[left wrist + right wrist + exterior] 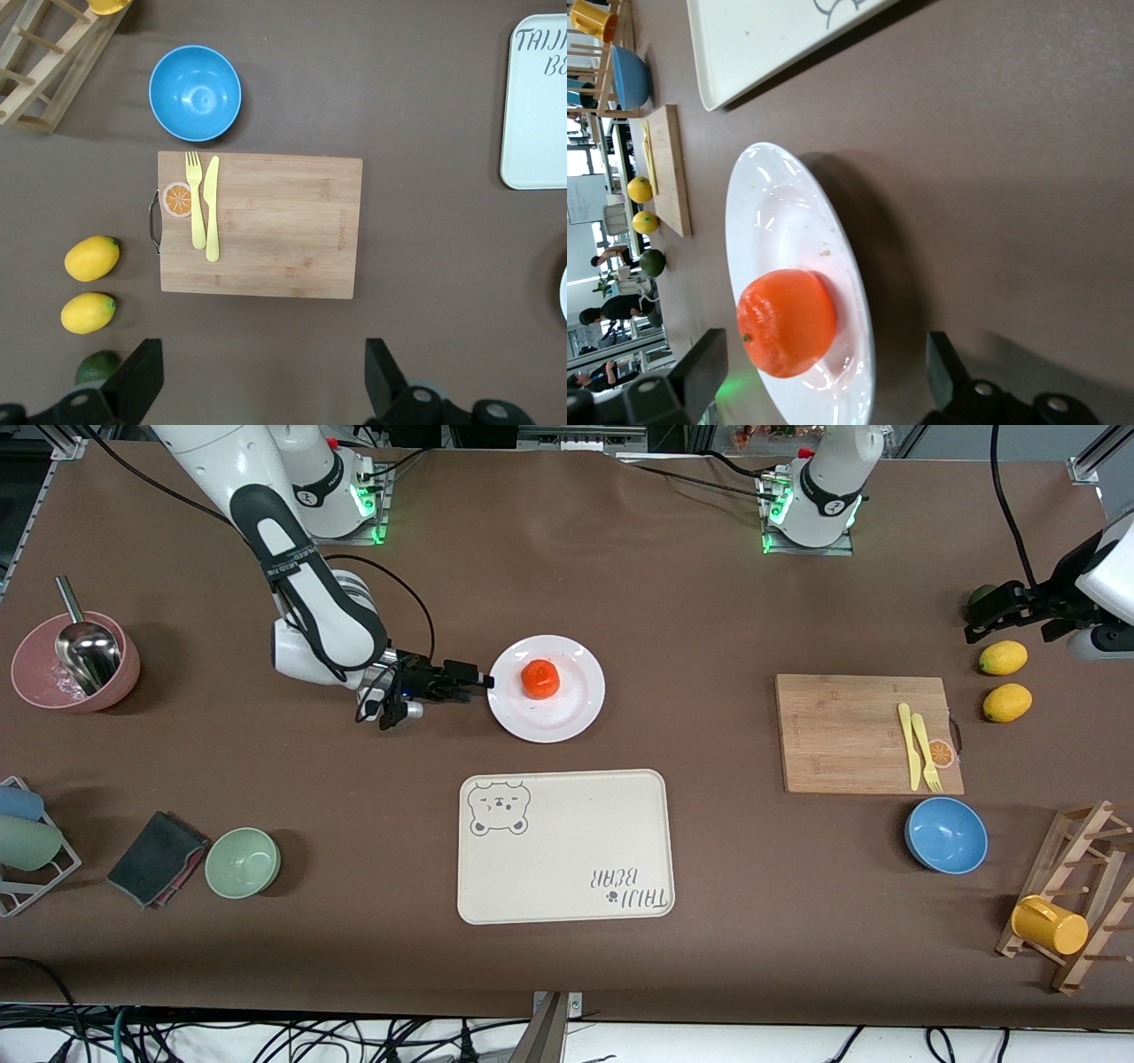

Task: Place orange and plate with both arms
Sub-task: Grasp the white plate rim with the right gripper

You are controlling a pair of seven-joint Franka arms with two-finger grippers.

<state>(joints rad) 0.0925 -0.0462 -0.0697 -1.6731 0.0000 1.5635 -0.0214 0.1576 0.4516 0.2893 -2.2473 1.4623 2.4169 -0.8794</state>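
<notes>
Brown table (620, 558), tangled cables on pale floor (266, 1041) below its edge, metal frame corners

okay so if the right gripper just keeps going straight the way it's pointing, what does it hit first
Most likely the plate. The right gripper, fingers open, sits low beside the plate's rim on the right arm's side, pointing across it. Going straight, it would meet the rim first, then the orange on the plate. Its exact height is unclear.

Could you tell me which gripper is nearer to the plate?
Right. The right gripper is open right beside the plate rim; the left gripper hangs open near the lemons, at the left arm's end of the table.
</notes>
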